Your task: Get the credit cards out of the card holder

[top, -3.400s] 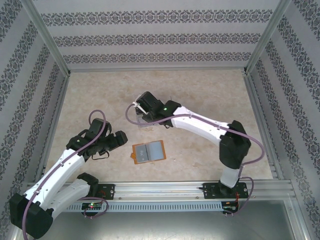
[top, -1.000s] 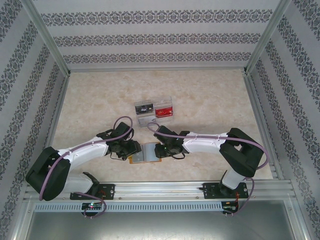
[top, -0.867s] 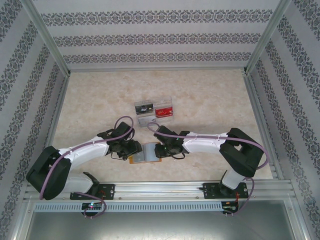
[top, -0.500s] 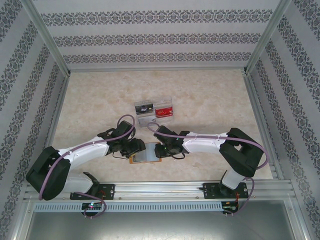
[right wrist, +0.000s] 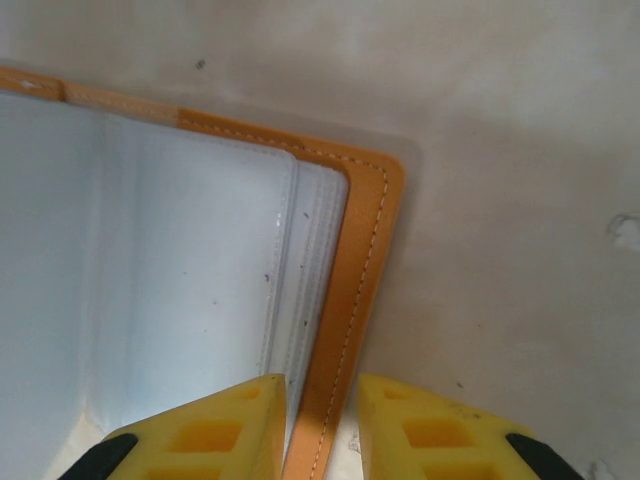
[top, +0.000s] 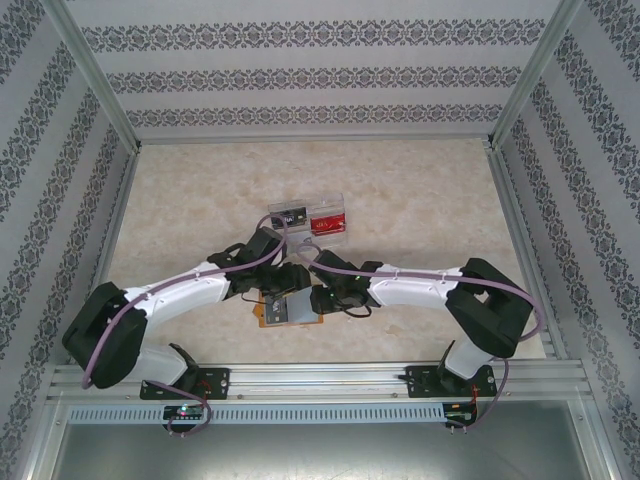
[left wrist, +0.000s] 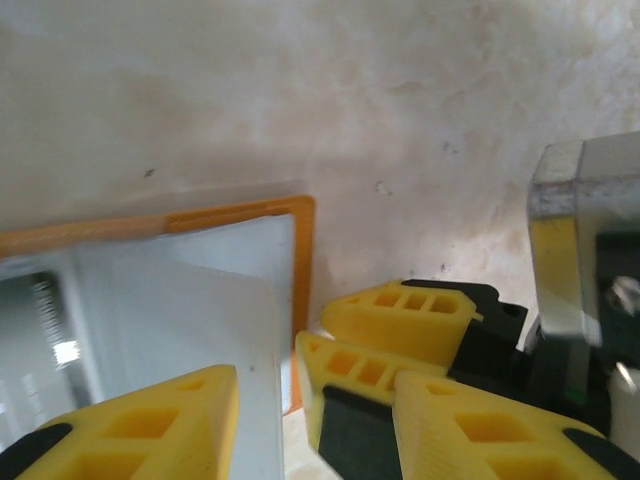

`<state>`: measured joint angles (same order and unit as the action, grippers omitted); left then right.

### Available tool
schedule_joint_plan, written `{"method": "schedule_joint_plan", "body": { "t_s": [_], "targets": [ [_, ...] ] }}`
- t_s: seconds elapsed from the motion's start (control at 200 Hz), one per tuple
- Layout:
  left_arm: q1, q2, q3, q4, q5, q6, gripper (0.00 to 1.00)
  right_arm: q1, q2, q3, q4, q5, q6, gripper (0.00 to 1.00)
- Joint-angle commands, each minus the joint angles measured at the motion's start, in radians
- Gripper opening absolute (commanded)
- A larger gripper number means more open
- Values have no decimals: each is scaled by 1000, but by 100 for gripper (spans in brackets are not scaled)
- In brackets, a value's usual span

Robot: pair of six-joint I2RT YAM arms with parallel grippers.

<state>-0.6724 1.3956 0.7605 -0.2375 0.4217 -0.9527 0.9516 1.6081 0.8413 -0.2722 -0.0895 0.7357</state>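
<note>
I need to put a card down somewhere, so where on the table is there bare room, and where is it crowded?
Bare tabletop runs along the far wall beyond the clear tray, and down the left and right sides outside both arms. It is crowded in the near middle, where the left gripper and right gripper meet over the open card holder.

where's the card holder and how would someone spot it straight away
On the pale marbled table, look near the front edge, where the two arms meet. The card holder lies open there between the left gripper and right gripper. Unlike the clear plastic tray farther back, it is flat, orange-edged, with grey-blue sleeves inside.
</note>
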Motion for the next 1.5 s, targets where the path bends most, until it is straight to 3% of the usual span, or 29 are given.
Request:
{"method": "schedule_joint_plan", "body": {
  "t_s": [0.0, 0.28, 0.465, 0.66, 0.854, 1.499],
  "targets": [
    [-21, 32, 22, 34, 26, 26, 42, -9, -60, -19, -25, 48, 17, 28],
    [-15, -51, 2, -63, -72, 25, 35, -13, -79, 17, -18, 1, 25, 28],
    [38, -171, -79, -143, -144, 1, 29, -11, -49, 69, 1, -59, 32, 28],
    [112, -270, -182, -187, -142, -3, 15, -10, -7, 109, 29, -115, 46, 18],
    [128, -254, -243, -151, -116, -6, 4, -6, 53, 157, 67, -195, 69, 18],
    [129, -190, -300, -49, -78, -18, 4, -8, 203, 206, 90, -329, 119, 22]
  ]
}}
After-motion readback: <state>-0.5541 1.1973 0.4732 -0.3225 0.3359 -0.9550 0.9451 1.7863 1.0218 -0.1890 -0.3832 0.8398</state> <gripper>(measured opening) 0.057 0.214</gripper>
